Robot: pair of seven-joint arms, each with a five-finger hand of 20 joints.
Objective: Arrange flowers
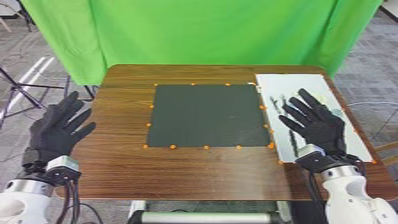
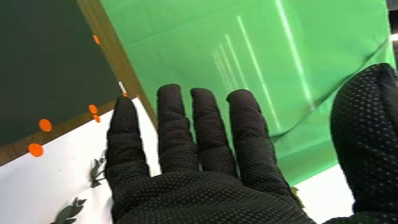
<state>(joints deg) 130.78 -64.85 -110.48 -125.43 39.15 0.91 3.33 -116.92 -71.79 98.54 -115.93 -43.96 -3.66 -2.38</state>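
Observation:
In the head view, my right hand (image 1: 317,127) is over the white sheet (image 1: 306,86) at the table's right side, open with its fingers spread. Dark green leafy stems (image 1: 274,105) lie on that sheet, partly hidden beneath the hand. My left hand (image 1: 60,131) is open beside the table's left edge, away from the stems. In the right wrist view, my right hand (image 2: 204,192) has straight fingers and holds nothing; leafy sprigs (image 2: 69,211) rest on the white sheet (image 2: 40,182) near it.
A dark square mat (image 1: 208,116) edged with orange dots lies on the middle of the brown table (image 1: 200,175). A green curtain (image 1: 218,32) hangs behind the table's far edge. A tripod stand (image 1: 19,95) is on the floor at the left.

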